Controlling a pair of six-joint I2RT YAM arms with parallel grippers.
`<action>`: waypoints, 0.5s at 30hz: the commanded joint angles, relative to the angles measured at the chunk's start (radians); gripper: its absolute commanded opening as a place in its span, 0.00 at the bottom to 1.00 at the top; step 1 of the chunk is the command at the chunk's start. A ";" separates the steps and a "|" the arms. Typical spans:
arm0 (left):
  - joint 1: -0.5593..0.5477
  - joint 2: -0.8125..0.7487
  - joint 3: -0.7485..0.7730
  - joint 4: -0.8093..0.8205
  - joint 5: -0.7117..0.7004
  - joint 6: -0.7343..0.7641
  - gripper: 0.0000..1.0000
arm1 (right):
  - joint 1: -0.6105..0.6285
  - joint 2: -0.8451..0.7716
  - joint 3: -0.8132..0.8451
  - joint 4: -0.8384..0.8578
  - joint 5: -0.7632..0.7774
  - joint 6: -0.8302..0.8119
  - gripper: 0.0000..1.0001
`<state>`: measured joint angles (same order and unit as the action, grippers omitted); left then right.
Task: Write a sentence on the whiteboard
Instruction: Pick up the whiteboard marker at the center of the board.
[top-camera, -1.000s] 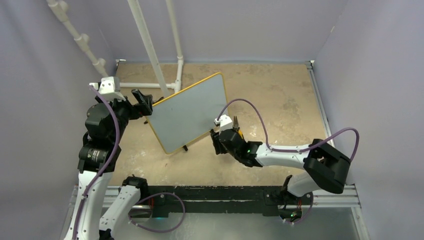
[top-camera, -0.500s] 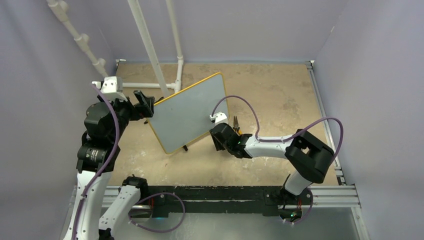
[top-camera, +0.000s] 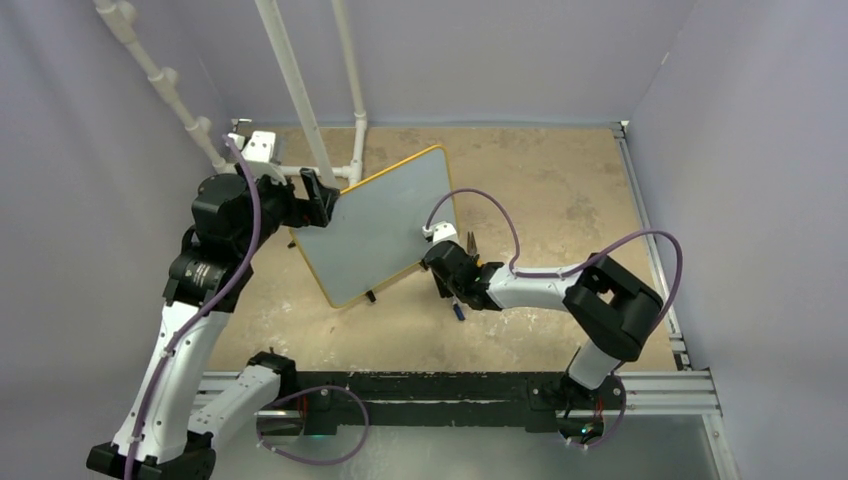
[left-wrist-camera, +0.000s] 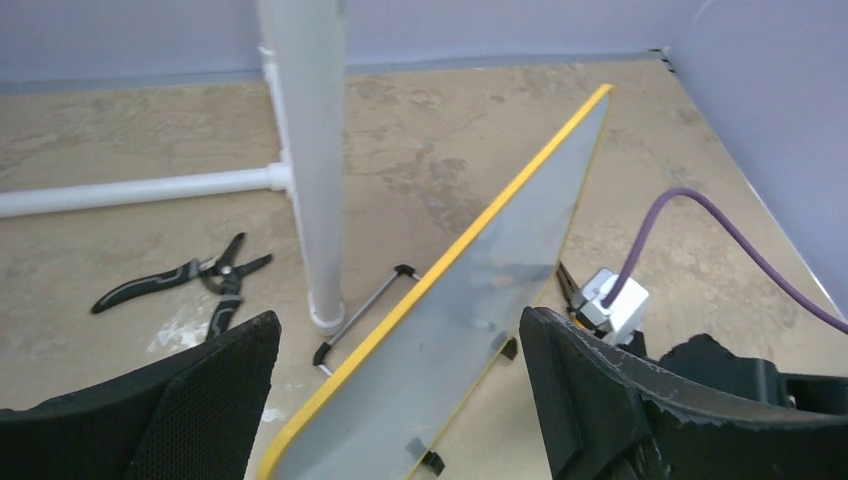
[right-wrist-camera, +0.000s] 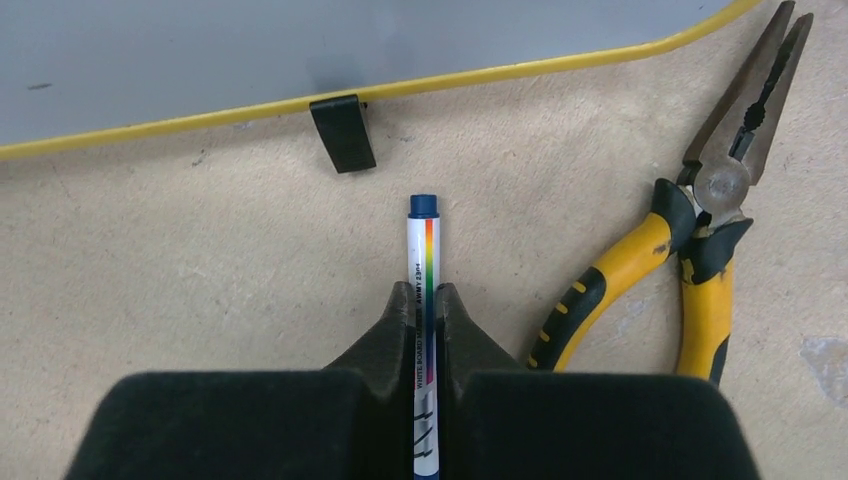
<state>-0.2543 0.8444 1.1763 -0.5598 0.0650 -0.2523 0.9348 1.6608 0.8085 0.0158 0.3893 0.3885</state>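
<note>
The right gripper (right-wrist-camera: 425, 290) is clamped on a white marker (right-wrist-camera: 424, 235) with a rainbow stripe and blue cap. The tail end points up-frame toward a black foot (right-wrist-camera: 342, 133) of the yellow-framed whiteboard (right-wrist-camera: 300, 50). Yellow-handled pliers (right-wrist-camera: 690, 250) lie just right of it.

The left gripper (left-wrist-camera: 400, 320) has its jaws spread wide, with the board's edge beyond them.

The board's pale grey face stands tilted at the centre of the top view. The right arm stretches low from the lower right, and the left arm reaches high with its elbow bent.
</note>
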 joint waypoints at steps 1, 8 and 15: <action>-0.042 0.035 0.033 0.085 0.140 -0.051 0.89 | -0.001 -0.096 0.010 -0.059 -0.027 0.030 0.00; -0.133 0.069 -0.044 0.279 0.315 -0.139 0.87 | -0.001 -0.446 -0.011 -0.119 -0.052 0.073 0.00; -0.300 0.054 -0.173 0.486 0.296 -0.234 0.86 | -0.001 -0.755 -0.009 -0.009 -0.071 0.103 0.00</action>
<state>-0.4721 0.9134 1.0538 -0.2558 0.3408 -0.4061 0.9348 1.0115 0.7925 -0.0723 0.3370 0.4538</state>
